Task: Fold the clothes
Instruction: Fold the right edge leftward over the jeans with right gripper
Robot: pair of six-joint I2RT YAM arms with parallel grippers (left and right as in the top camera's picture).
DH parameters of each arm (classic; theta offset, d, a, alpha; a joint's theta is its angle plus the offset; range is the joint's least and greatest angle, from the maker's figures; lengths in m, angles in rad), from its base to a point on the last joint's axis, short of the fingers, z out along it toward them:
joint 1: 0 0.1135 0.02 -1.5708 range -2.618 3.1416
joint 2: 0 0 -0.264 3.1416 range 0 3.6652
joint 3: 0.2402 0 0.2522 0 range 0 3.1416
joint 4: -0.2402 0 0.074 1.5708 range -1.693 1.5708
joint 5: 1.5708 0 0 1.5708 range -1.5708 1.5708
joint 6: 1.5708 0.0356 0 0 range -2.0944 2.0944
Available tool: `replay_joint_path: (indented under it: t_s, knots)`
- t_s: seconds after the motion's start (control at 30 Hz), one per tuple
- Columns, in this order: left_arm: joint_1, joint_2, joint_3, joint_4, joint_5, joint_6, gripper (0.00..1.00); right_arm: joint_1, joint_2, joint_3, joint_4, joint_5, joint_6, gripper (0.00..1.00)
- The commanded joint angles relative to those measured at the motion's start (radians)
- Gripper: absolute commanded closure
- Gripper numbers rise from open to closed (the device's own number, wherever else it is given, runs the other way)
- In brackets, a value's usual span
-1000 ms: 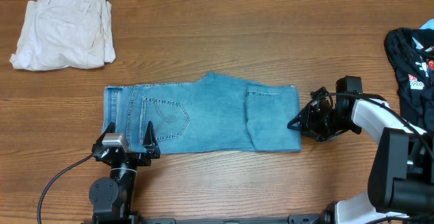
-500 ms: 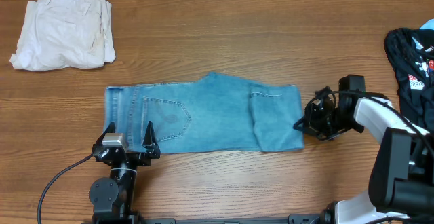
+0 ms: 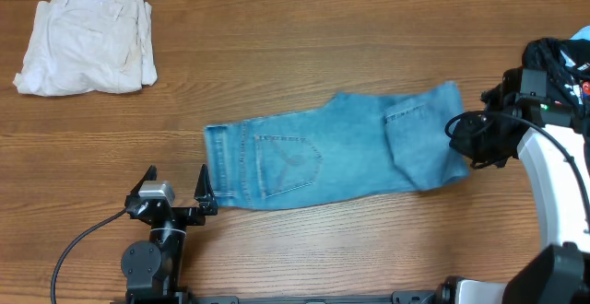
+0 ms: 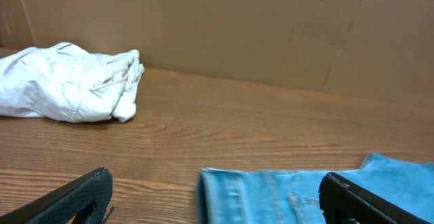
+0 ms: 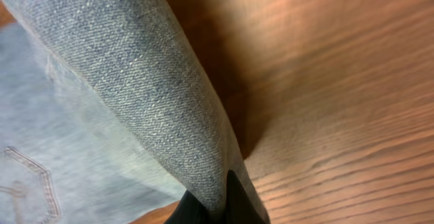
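Observation:
The light blue denim jeans lie folded on the wooden table, slanting up toward the right, with a stitched back pocket facing up. My right gripper is shut on the jeans' right edge and holds that end lifted; in the right wrist view the denim fold runs into the black fingers. My left gripper is open and empty near the table's front edge, just left of the jeans' waistband. The waistband edge shows between its fingers in the left wrist view.
A cream-white folded garment lies at the back left, also in the left wrist view. A black garment with red-and-white print lies at the far right. A cardboard wall stands behind the table.
My right gripper has closed on the jeans' right edge and pulled it right and away. The whole garment slid right and rotated. The left arm has not moved.

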State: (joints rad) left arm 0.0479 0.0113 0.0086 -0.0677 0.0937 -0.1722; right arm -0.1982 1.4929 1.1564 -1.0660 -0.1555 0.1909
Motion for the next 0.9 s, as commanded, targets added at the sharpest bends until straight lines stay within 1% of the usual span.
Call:
replay_joint_path:
  t_s: [0.0, 0.17, 0.43, 0.63, 0.67, 0.73, 0.77, 0.87]
  knots:
    - [0.004, -0.006, -0.004, 0.0, 0.0, 0.019, 0.0, 0.057, -0.029, 0.032, -0.004, 0.058, 0.019, 0.96]
    - [0.004, -0.006, -0.004, 0.0, 0.0, 0.019, 0.0, 0.157, -0.009, 0.028, -0.003, 0.06, 0.029, 0.96]
    - [0.004, -0.006, -0.004, 0.0, 0.0, 0.019, 0.0, 0.374, 0.019, 0.027, 0.04, 0.069, 0.13, 0.96]
    - [0.004, -0.006, -0.004, 0.0, 0.0, 0.019, 0.0, 0.526, 0.098, 0.026, 0.088, 0.063, 0.185, 0.96]
    - [0.004, -0.006, -0.004, 0.0, 0.0, 0.019, 0.0, 0.55, 0.118, 0.026, 0.101, 0.052, 0.186, 0.95]
    - [0.004, -0.006, -0.004, 0.0, 0.0, 0.019, 0.0, 0.594, 0.156, 0.026, 0.129, 0.038, 0.212, 0.82]
    - [0.004, -0.006, -0.004, 0.0, 0.0, 0.019, 0.0, 0.62, 0.179, 0.026, 0.15, 0.02, 0.228, 0.8]
    - [0.004, -0.006, -0.004, 0.0, 0.0, 0.019, 0.0, 0.665, 0.216, 0.026, 0.209, -0.037, 0.233, 0.8]
